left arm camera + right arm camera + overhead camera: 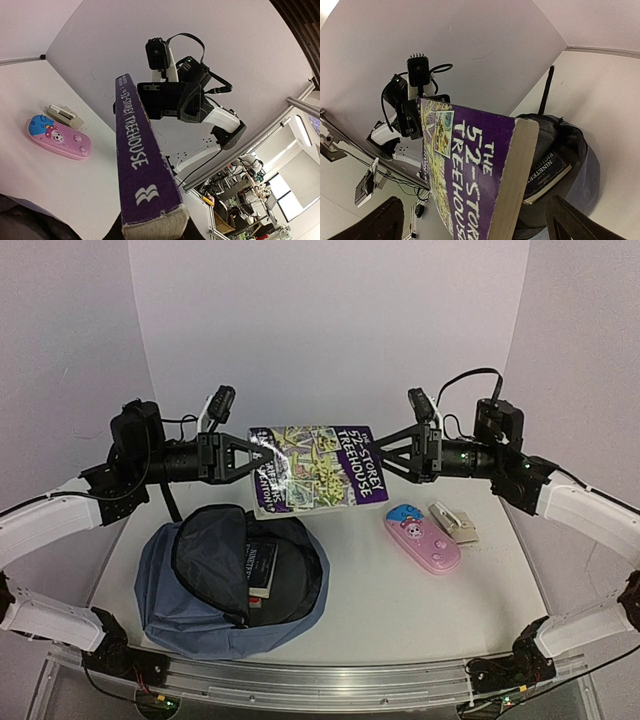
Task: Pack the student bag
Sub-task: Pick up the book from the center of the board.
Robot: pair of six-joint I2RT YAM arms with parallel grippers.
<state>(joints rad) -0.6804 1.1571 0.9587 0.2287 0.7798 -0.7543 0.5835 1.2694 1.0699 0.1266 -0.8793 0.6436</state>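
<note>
Mid-pack: my left fingers (238,444) grip the book (315,468) above the student bag (165,580), while my right fingers (380,222) stand spread open round its other edge. Next, I judge, lower it into the bag's opening.

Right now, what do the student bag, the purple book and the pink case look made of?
Student bag: matte slate-blue woven fabric, probably synthetic; it slumps and creases.
Book: paperback, printed card cover with slight sheen, cream paper page edges showing.
Pink case: smooth, rounded, faint sheen; plastic or coated fabric, cannot tell which.
</note>
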